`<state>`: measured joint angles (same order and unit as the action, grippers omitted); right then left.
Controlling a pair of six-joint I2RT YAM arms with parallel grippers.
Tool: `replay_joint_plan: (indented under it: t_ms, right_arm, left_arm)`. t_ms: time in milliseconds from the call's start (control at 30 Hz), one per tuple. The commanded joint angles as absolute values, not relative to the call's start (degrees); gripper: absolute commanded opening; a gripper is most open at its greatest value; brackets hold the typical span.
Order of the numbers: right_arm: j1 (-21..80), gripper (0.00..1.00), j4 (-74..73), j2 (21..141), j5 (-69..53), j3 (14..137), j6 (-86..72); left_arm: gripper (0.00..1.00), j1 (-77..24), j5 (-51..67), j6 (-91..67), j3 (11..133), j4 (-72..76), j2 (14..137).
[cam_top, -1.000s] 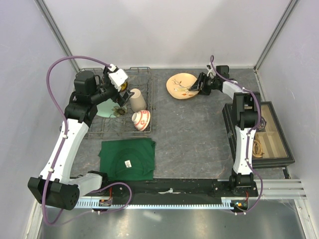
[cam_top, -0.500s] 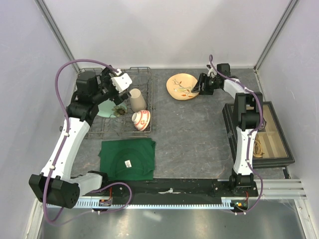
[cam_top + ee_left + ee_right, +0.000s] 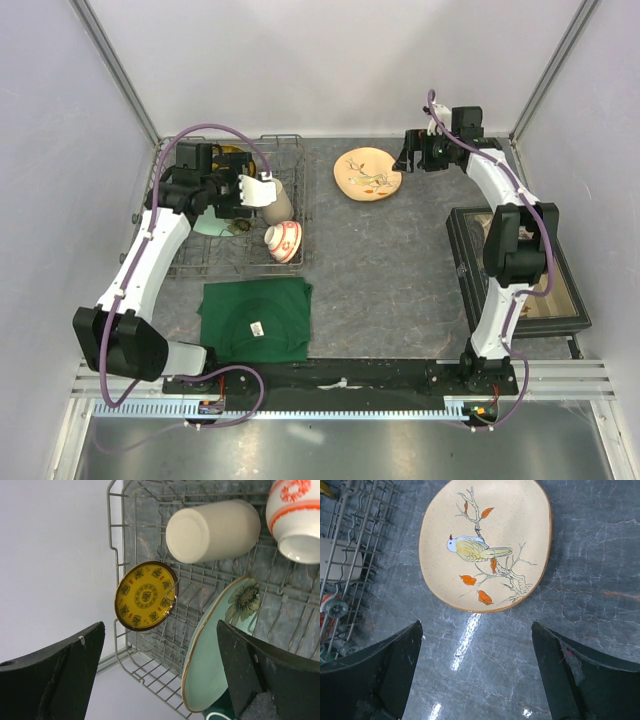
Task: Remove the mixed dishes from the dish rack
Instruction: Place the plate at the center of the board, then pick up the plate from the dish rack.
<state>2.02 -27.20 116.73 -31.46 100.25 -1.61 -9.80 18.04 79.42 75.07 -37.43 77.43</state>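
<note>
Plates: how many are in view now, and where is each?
3. The cream floral plate lies flat on the table, right of the dish rack. The pale teal plate and the yellow-and-dark patterned plate stand on edge in the rack. The left arm may hide more.

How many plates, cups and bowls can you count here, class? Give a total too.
Plates: 3 (cream bird plate, pale teal plate, yellow patterned plate)
Cups: 1 (beige cup)
Bowls: 1 (red-and-white bowl)
Total: 5
</note>
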Motion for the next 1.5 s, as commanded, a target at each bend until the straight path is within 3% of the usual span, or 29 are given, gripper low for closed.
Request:
replay_joint_plan:
  t_ms: [0,600,900,1133,1467]
  right_arm:
    - [1.93,0.98,-28.57,111.80,-30.41,96.60,3.43]
    - [1.93,0.98,-28.48,111.18,-33.40,93.78,3.16]
    - [1.93,0.97,-28.56,111.01,-33.22,92.99,3.60]
    - [1.85,0.96,-28.39,111.80,-33.13,92.55,3.78]
    - [1.85,0.94,-27.33,112.50,-33.66,91.67,3.16]
  left_arm:
    - [0.99,-8.97,17.58,90.17,79.45,-45.26,78.22]
    - [0.95,-5.54,11.61,100.54,83.32,-50.63,87.88]
    - [0.82,-4.75,10.20,104.15,88.67,-54.31,94.39]
    - [0.58,-4.66,7.39,105.82,91.93,-59.06,96.77]
    - [0.49,-4.75,6.59,105.21,91.15,-62.49,97.56]
